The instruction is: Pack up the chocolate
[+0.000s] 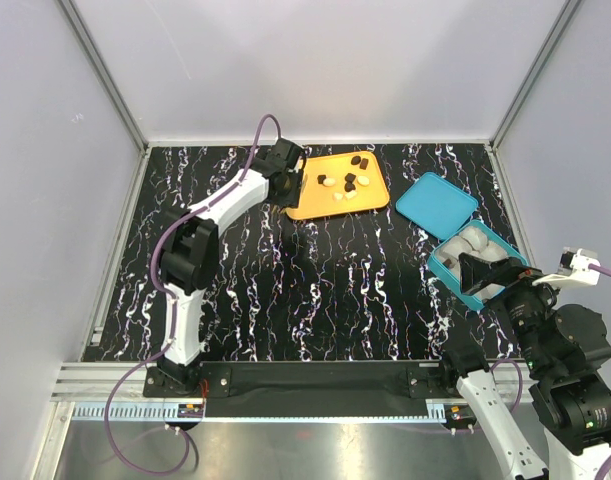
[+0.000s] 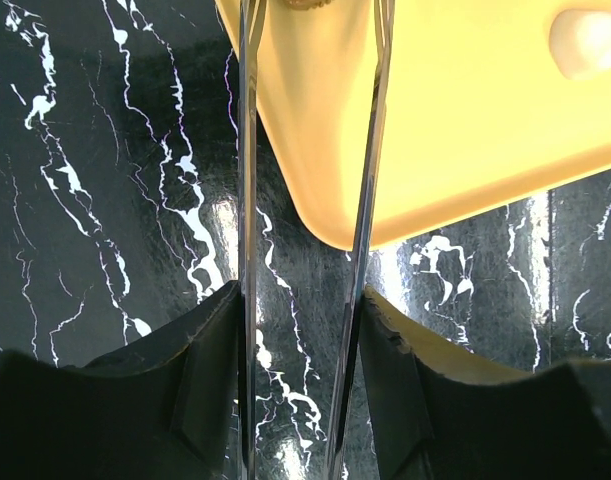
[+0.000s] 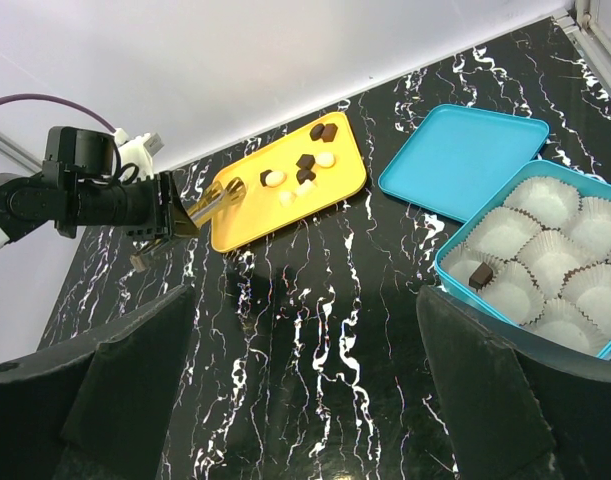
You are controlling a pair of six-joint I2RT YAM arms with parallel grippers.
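From above, the left arm reaches across the black marbled table to the left edge of the orange tray, and the left claw is at that edge. The chocolate pieces, some dark and some cream, lie loose on the tray. To the right the teal lid lies flat. Just beside it, nearer the arms, is the teal box, lined with white paper cups. The right claw hangs over the box's near end.

In the left wrist view, the left claw is open. Its two thin metal fingers stand apart over the tray's rounded corner. A brownish bit shows between the tips at the top edge, cut off, with a gap on either side of it. A cream piece lies on the tray off to the right.

In the right wrist view, the right claw is spread wide with nothing between its black fingers. Beyond it, one dark piece sits in a paper cup at the box's left corner. The lid lies beside the box. The other chocolate pieces are on the tray, and the left claw's tips are over its left end.
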